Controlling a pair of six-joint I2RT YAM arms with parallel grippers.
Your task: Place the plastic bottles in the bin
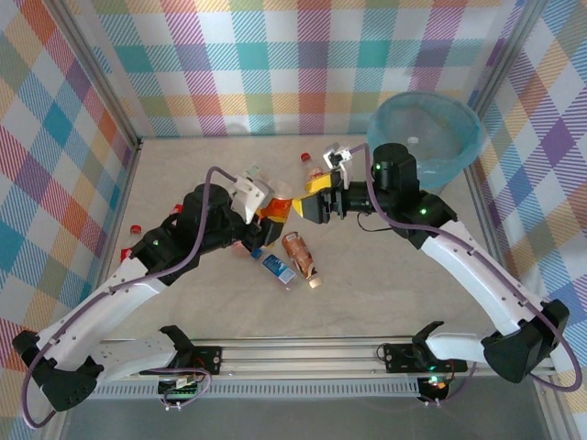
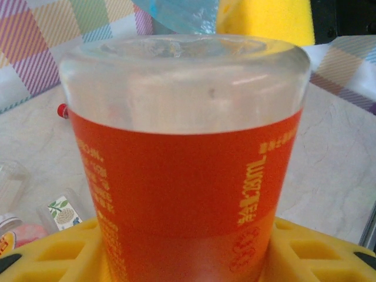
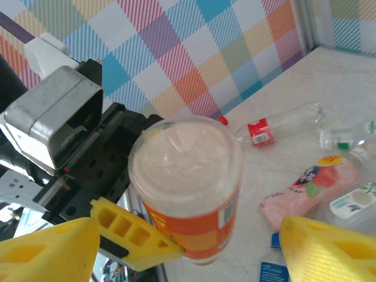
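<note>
My left gripper [image 1: 272, 210] is shut on an orange-labelled plastic bottle [image 2: 188, 176] and holds it above the table, its clear base pointing at the right arm. The bottle [image 3: 188, 194] is pinched by the left gripper's yellow fingers [image 3: 136, 236]. My right gripper [image 3: 191, 249] is open, its yellow pads spread wide on either side of that bottle without touching it. The bin [image 1: 426, 137], lined with light-blue plastic, stands at the back right behind the right gripper [image 1: 310, 195]. A copper bottle [image 1: 299, 254] and a blue-labelled bottle [image 1: 278, 267] lie on the table below the grippers.
On the table lie a pink bottle [image 3: 310, 189], a clear bottle with a red label [image 3: 276, 126] and a clear green-labelled one [image 3: 346, 138]. A red-capped bottle [image 1: 310, 166] lies towards the back. Red caps [image 1: 136, 230] show by the left arm. Checked walls enclose the table.
</note>
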